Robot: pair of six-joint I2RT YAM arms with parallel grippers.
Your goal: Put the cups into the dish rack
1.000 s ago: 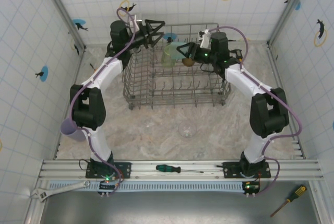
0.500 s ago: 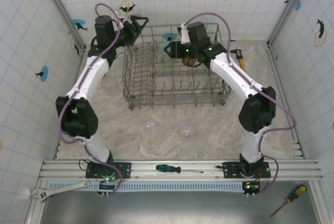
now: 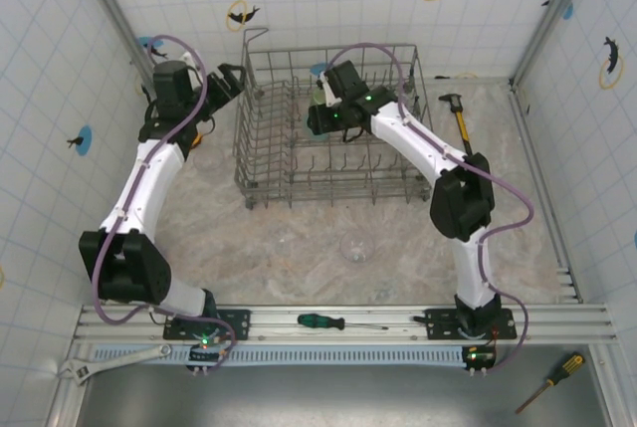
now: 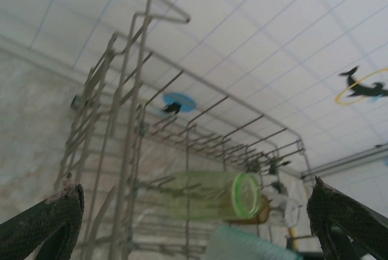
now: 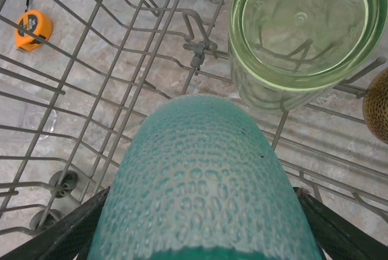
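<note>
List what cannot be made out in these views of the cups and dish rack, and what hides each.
Amber cup: right wrist view, cut off by the right edge.
Teal cup: right wrist view, near end cut off by the bottom edge.
Clear cup: top external view, too faint to tell upright from tipped.
Right gripper: top external view, fingertips hidden under its own wrist.
</note>
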